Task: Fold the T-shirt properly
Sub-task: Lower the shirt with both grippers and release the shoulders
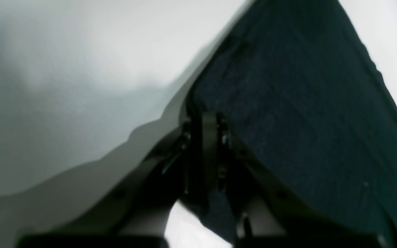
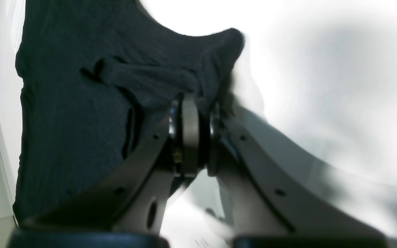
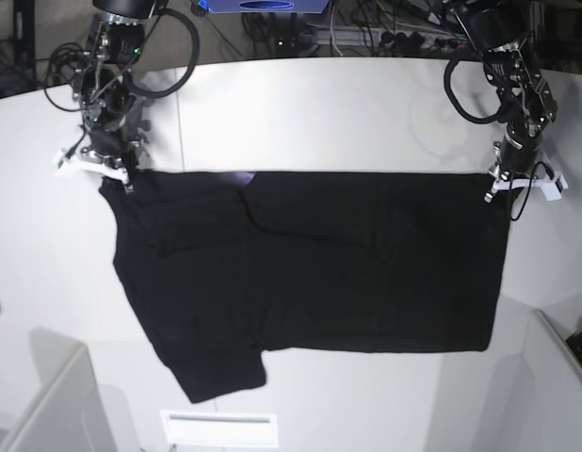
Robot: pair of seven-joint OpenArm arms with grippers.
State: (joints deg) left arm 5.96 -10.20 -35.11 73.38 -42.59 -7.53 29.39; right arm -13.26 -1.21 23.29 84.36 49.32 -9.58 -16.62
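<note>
Tension matters here: with the left gripper (image 3: 499, 179) and right gripper (image 3: 110, 162) each clamped on a far corner of the black T-shirt (image 3: 310, 273) spread across the white table (image 3: 338, 113), both should lift level together.

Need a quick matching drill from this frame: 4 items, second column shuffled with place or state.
Things:
1. T-shirt
2. left gripper
3. right gripper
4. table

Descriptions:
A. white, bearing the cloth
B. shut on a corner, right side of the base view
C. black, spread out, one sleeve toward the near edge
D. shut on a corner, left side of the base view

Pairs: 1-C, 2-B, 3-D, 4-A
</note>
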